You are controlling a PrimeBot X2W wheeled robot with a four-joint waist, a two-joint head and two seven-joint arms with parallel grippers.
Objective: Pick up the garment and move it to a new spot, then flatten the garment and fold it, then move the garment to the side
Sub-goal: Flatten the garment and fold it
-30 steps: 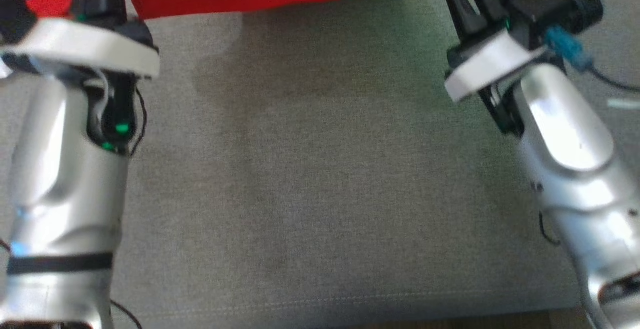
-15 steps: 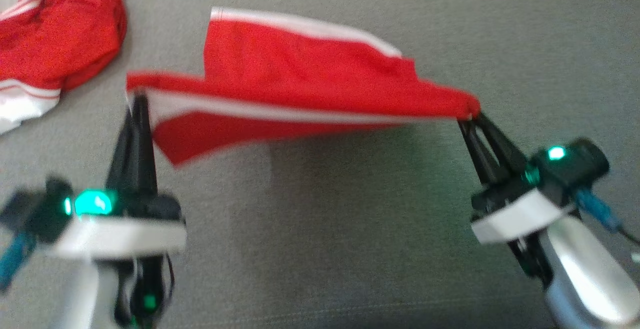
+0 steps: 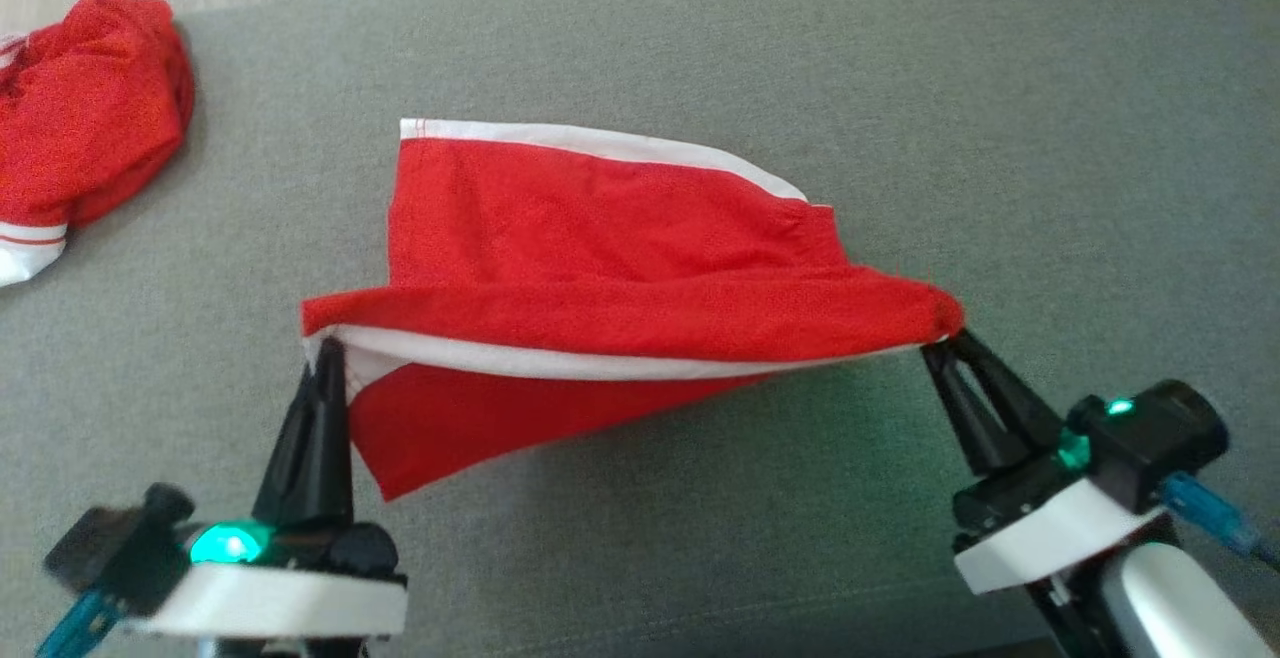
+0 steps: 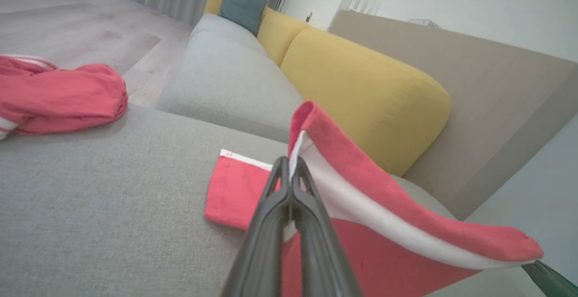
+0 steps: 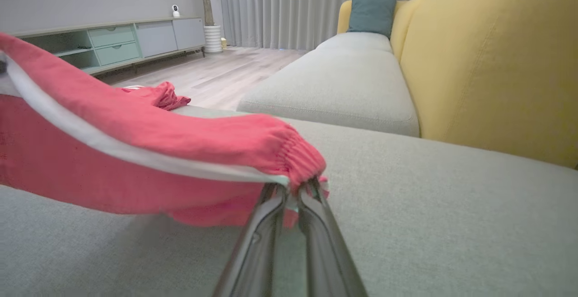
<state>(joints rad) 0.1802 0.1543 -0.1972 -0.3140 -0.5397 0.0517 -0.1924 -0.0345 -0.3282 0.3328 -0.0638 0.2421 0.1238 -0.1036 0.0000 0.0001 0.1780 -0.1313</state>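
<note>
Fabric looks light, limp, stretchy: red cloth shorts with white trim (image 3: 600, 238) sag between left gripper (image 3: 328, 363) and right gripper (image 3: 942, 346), both clamped on the ends of the white-banded edge, far hem resting on grey upholstered cushion (image 3: 900, 88). Those edge corners seem the best hold; thin cloth may slip under tension.

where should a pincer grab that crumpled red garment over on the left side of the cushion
Probably the raised hump of the crumpled red garment, from above on its right, cushion-facing side. There the bunched fabric stands up off the grey cushion as a fold to pinch; its white-banded end lies lower, at the picture's edge.
</note>
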